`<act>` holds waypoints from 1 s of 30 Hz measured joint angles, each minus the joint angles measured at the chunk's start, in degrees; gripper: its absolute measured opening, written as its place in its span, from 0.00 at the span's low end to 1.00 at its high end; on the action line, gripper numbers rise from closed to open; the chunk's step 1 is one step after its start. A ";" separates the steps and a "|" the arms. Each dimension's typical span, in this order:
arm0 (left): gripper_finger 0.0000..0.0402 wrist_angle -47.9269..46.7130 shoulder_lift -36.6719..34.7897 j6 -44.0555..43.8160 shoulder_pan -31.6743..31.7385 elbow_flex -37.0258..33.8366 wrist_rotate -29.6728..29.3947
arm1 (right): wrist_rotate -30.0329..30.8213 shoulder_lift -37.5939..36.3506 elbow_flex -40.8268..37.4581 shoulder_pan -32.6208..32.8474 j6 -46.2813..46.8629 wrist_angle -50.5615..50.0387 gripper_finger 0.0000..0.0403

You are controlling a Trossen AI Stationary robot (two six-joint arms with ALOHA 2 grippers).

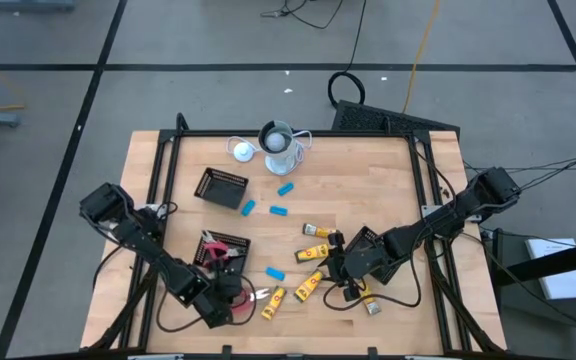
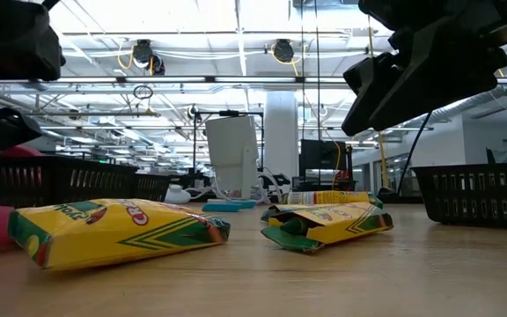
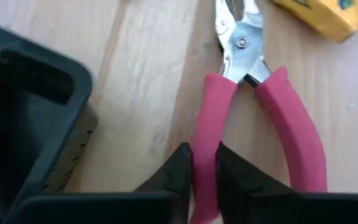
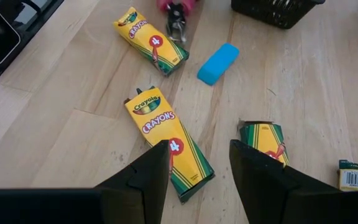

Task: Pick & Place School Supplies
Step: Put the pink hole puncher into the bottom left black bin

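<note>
Red-handled pliers [image 3: 247, 93] lie flat on the wooden table near its front edge. My left gripper [image 3: 202, 174] is shut on one of their handles; it also shows in the high view [image 1: 236, 296]. My right gripper [image 4: 197, 165] hangs open over a yellow crayon box [image 4: 166, 134], a little above the table, right of centre [image 1: 336, 268]. More crayon boxes [image 1: 315, 231] [image 1: 273, 303] and light-blue blocks [image 1: 274, 272] [image 1: 279, 212] lie flat on the table between the arms. My left gripper pinches one red handle [image 3: 205, 146] of the pliers between its two fingers, toward that handle's free end. The fingers slant down from the near left and lie across the handle. The pliers rest flat on the table, the other handle [image 3: 300, 143] free beside the fingers.
A black mesh basket [image 1: 226, 247] stands right beside my left gripper, its wall close in the left wrist view [image 3: 36, 118]. A second basket [image 1: 220, 187] and a white round cup with a cable [image 1: 278, 145] stand farther back. A crayon box [image 3: 319, 14] lies beyond the pliers' jaws.
</note>
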 joint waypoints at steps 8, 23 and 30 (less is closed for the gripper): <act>0.09 2.64 0.06 2.28 -0.78 0.00 1.43 | -0.01 0.00 0.00 0.00 0.42 -0.01 0.40; 0.09 -1.99 -2.23 0.59 -2.37 1.08 -1.41 | -0.01 0.00 0.00 0.00 0.44 -0.01 0.40; 0.09 -19.49 -5.41 0.91 -3.62 8.54 -5.86 | -0.01 0.00 0.00 0.00 0.42 -0.01 0.40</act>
